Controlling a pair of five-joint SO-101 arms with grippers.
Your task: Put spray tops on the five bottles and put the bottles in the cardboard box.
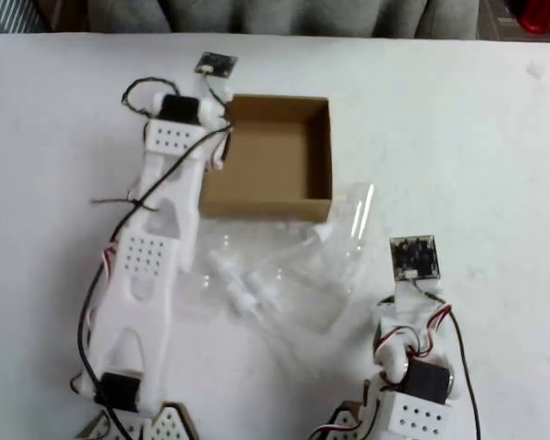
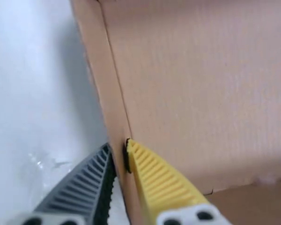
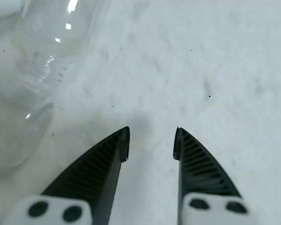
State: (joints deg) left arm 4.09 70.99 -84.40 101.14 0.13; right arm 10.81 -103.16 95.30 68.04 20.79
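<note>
On the left of the white table (image 1: 477, 137), the left arm (image 1: 147, 266) stretches away from its base toward the left side of the cardboard box (image 1: 266, 203). The left gripper (image 2: 118, 146) is pinching the box's left wall: in its wrist view the grey finger (image 2: 91, 183) lies against the outside of the wall and the yellow finger (image 2: 154, 180) against the inside, with the cardboard edge caught between them. The box stands upright with its top open, a little left of the table's middle, and its brown floor is bare. Just in front of the box, between the two arms, the clear bottles (image 1: 339, 229) lie on their sides in a loose cluster on the table, some overlapping; how many there are I cannot tell. White spray tops (image 1: 243, 286) lie among them toward the cluster's left side, near the left arm; whether any is seated on a bottle neck is not clear. Further right, the right arm (image 1: 412, 385) sits low at the near edge of the table, beside the cluster. The right gripper (image 3: 151, 140) hangs over bare tabletop with its two black fingers (image 3: 107, 164) spread apart and nothing between them, and the clear bottles (image 3: 61, 33) lie just off to one side of it.
</note>
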